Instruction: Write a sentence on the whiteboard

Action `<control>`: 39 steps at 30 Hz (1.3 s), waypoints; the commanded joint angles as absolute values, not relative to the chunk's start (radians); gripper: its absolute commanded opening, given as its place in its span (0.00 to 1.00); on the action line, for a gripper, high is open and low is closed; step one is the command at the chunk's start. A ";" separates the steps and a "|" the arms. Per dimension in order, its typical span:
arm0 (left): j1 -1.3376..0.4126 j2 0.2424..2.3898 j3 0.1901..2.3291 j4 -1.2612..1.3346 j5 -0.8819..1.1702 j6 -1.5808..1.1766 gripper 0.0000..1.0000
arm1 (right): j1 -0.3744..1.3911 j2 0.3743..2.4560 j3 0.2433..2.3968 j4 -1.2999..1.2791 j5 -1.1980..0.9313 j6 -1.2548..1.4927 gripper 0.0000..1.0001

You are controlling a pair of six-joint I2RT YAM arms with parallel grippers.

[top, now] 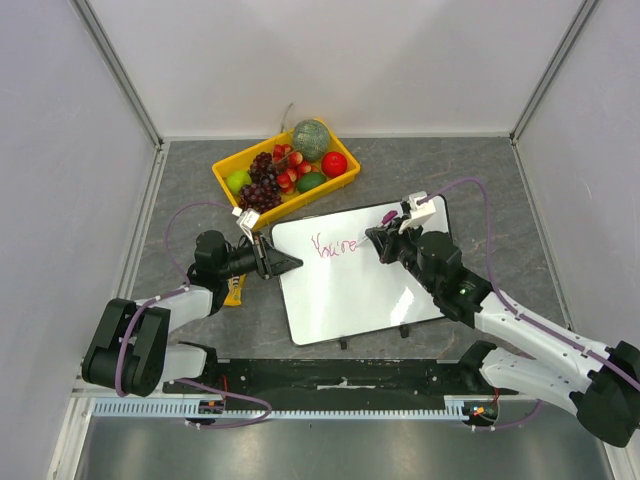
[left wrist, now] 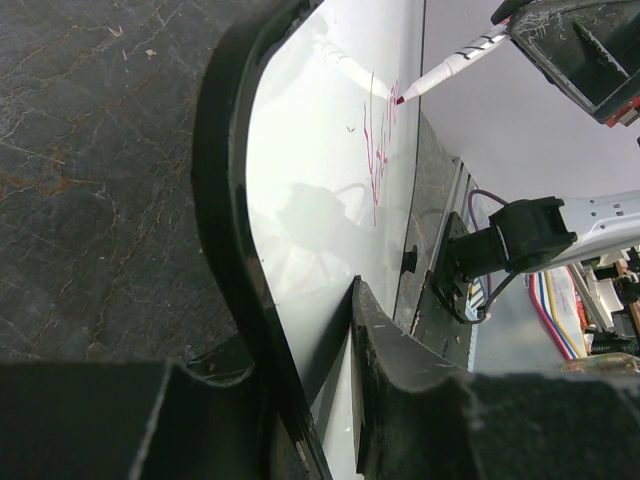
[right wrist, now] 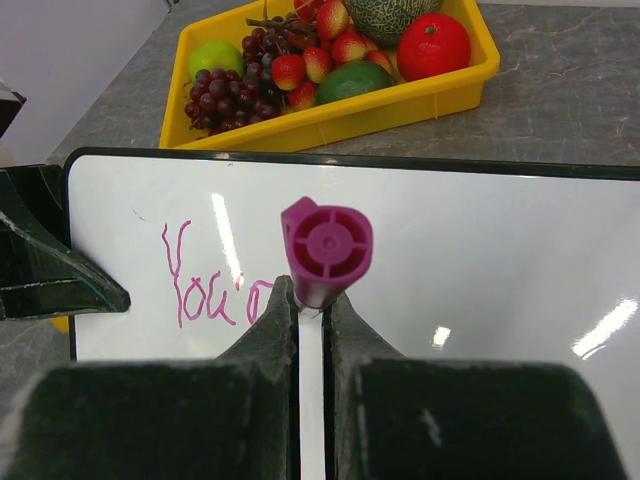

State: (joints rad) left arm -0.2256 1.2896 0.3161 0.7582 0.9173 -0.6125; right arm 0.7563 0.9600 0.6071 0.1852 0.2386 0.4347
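Position: board [top: 350, 295] is propped at a slant on table [top: 190, 190], face toward the arms, between the two arms and just near of a yellow fruit tray [top: 222, 170]. Its long axis runs left to right, skewed so the right end sits farther from the arm bases. The two black clips are on the near long edge, toward the arms.

Left gripper [top: 285, 262] is closed on the board's left short edge; in the wrist view the black rim passes between its fingers [left wrist: 420, 400]. Likely purpose: an anchor, so the glossy board does not skate or turn under pen pressure.

Right gripper [top: 383, 243] is clamped on a marker [right wrist: 327, 250], its fingers nearly together on the barrel. The marker is tilted, with the magenta butt end up and back toward the wrist camera and the tip [left wrist: 401, 99] down at the board face, at the end of the script. Contact looks made, but cannot be sure. The tilt probably leaves the line visible and lets the tip drag rather than dig.

Script [top: 335, 245] is magenta and reads roughly "You're". It starts toward the far left corner and runs along the long axis, with bare white to the right and below. Judgement: one word in, most of the sentence left to write.
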 commanded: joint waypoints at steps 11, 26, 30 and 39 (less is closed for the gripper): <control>-0.244 1.308 0.301 0.698 0.873 -0.423 0.02 | 0.749 0.850 0.670 0.135 0.236 0.416 0.00; -0.244 1.313 0.301 0.704 0.876 -0.425 0.02 | 0.736 0.861 0.687 0.110 0.196 0.399 0.00; -0.244 1.312 0.301 0.703 0.874 -0.425 0.02 | 0.736 0.861 0.684 0.110 0.186 0.396 0.00; -0.244 1.312 0.302 0.704 0.874 -0.426 0.02 | 0.730 0.844 0.683 0.104 0.190 0.388 0.00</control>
State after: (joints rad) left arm -0.2260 1.2896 0.3161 0.7612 0.9188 -0.6121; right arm 0.7368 0.8635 0.6388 0.0944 0.1951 0.4072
